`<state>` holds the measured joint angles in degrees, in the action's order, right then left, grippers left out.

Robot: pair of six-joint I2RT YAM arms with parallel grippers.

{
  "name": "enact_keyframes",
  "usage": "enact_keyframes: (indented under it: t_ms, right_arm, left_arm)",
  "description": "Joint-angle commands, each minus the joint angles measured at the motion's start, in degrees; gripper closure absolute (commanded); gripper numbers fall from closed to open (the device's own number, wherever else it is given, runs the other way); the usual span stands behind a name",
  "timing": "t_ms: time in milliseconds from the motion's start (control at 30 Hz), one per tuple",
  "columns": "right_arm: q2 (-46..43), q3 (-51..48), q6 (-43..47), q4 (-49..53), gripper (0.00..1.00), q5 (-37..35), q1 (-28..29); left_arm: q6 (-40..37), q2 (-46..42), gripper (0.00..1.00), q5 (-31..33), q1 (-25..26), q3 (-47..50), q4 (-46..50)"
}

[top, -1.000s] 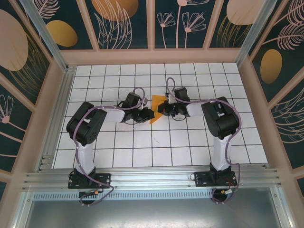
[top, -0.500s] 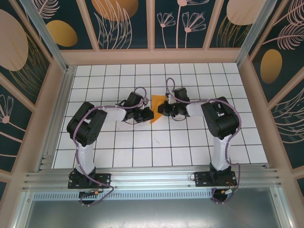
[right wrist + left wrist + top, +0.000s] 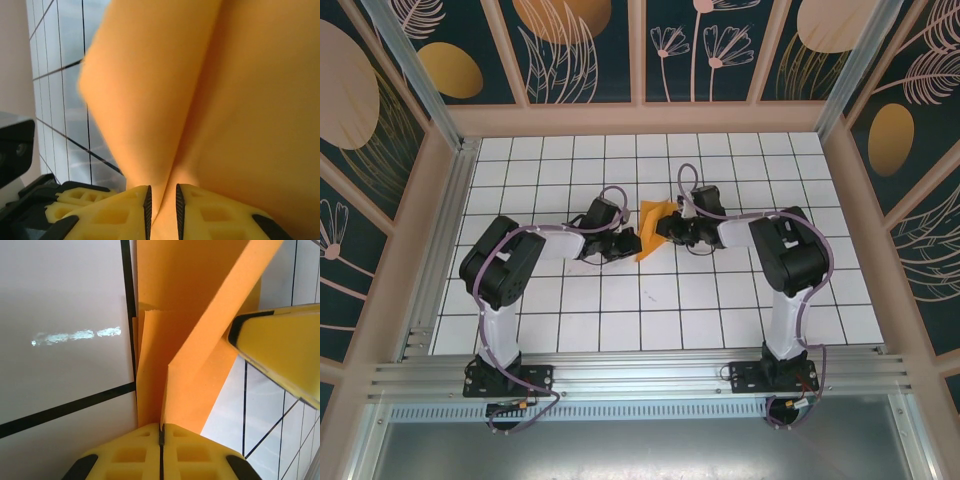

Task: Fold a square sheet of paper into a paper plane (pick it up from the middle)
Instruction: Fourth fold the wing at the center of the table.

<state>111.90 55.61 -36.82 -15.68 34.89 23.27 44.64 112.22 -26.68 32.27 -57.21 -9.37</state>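
Observation:
The bright-orange sheet of paper (image 3: 651,220) sits at the middle of the table, folded into creased layers and standing partly off the tiles between both grippers. My left gripper (image 3: 634,240) reaches in from the left. In its wrist view the left gripper (image 3: 161,429) is shut on the paper's (image 3: 192,340) lower edge, with a flap rising from the pads. My right gripper (image 3: 666,228) comes from the right. Seen from the right wrist, the right gripper (image 3: 162,199) has its jaws a little apart, with a fold of the paper (image 3: 200,90) running loosely between them.
White grid tiles (image 3: 650,310) cover the table. A wooden frame and patterned walls (image 3: 640,118) close it in on three sides. One yellow finger of the right gripper (image 3: 280,347) shows beside the paper, and the left gripper's fingers (image 3: 75,197) sit low on the left.
The left gripper has closed onto the paper's edge. The right gripper's jaws have parted from shut, and that wrist has shifted slightly right.

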Motion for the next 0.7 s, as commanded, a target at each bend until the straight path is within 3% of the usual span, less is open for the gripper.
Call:
enact_keyframes:
  t_ms: [0, 267, 667]
  right_arm:
    - [-1.49, -0.30, -0.93, -1.65, 0.73, -1.45, -0.10]
    - [1.09, 4.73, 3.65, 5.46, 0.69, -2.43, 1.51]
    - [4.07, 7.71, 5.18, 9.26, 0.81, -3.75, 2.13]
  left_arm:
    - [1.33, -1.13, 0.91, 1.08, 0.24, 2.97, -1.25]
    - [1.67, -0.69, 0.91, 0.52, 0.25, 3.60, -2.52]
    - [1.80, -1.04, 0.88, -0.61, 0.25, 3.35, -3.38]
